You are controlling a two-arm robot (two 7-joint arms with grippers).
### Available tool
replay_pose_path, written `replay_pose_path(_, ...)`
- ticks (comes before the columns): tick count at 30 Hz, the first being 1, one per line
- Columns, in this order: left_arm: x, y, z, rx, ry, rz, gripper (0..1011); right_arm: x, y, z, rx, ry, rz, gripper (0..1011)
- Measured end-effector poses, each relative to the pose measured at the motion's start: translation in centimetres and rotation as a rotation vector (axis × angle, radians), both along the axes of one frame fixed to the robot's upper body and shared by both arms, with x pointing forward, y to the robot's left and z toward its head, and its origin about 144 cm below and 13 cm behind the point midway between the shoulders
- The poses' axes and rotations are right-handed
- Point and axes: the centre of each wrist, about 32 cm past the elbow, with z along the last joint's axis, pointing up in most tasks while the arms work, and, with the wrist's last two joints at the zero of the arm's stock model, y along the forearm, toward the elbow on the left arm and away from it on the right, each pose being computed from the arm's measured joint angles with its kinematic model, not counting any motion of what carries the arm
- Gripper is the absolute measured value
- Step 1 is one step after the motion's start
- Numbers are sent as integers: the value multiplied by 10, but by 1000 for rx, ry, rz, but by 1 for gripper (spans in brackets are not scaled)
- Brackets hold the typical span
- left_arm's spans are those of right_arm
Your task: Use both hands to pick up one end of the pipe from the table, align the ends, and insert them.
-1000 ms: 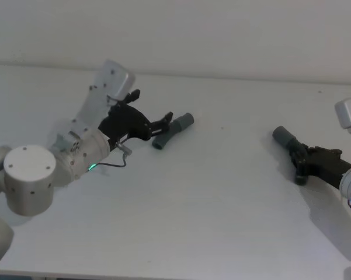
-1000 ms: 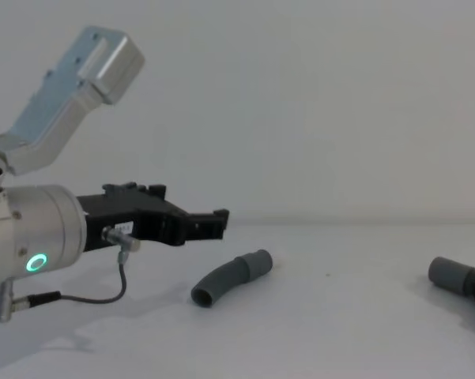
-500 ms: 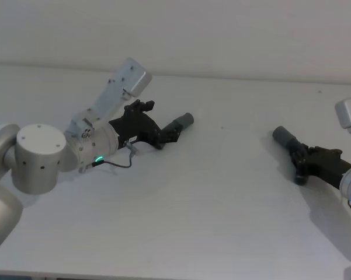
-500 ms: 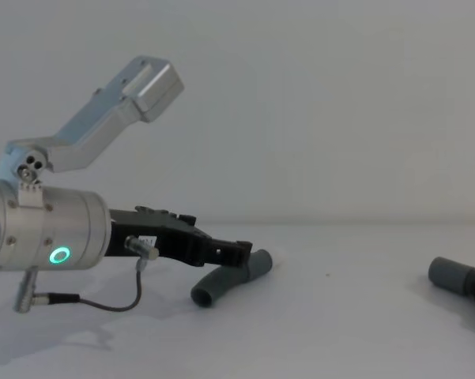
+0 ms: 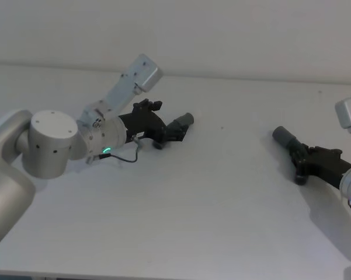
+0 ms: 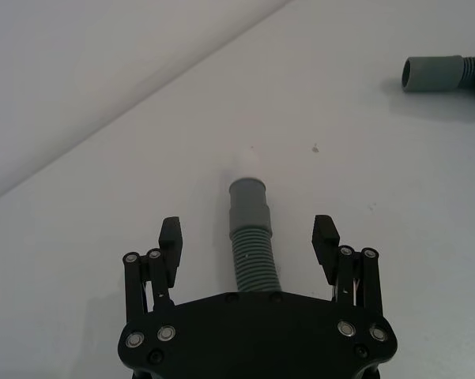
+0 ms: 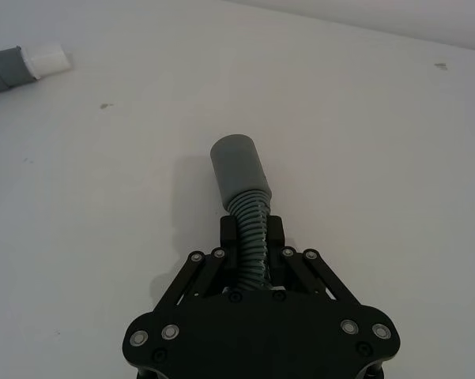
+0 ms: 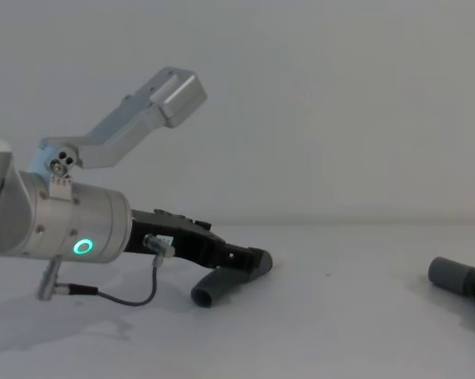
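Left black gripper [image 6: 247,230]: spread astride curved dark-grey ribbed plastic pipe [image 6: 255,262] on white table [image 5: 210,198], smooth cuff [image 6: 249,204] free for mating.
Right black gripper [image 7: 251,230]: far right of it, clamped on second grey ribbed pipe [image 7: 251,215], behind its round mouth end [image 7: 237,167].

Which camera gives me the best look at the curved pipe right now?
Left wrist view: the curved pipe lies inside the open left pincer, cuff unobstructed. Head view: the pincer covers most of it. Chest view: side-on, partly covered.
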Motion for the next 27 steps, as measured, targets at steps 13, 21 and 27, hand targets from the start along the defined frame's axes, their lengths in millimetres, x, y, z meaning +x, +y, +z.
replay_pose_path(13, 16, -11, 0, 44, 20, -23, 1000, 0, 0, 0, 0, 0, 0, 202)
replay_pose_path(21, 24, -16, -1, 51, 52, -18, 1000, 0, 0, 0, 0, 0, 0, 202)
replay_pose_path(27, 29, -18, -1, 53, 74, -17, 1000, 0, 0, 0, 0, 0, 0, 202)
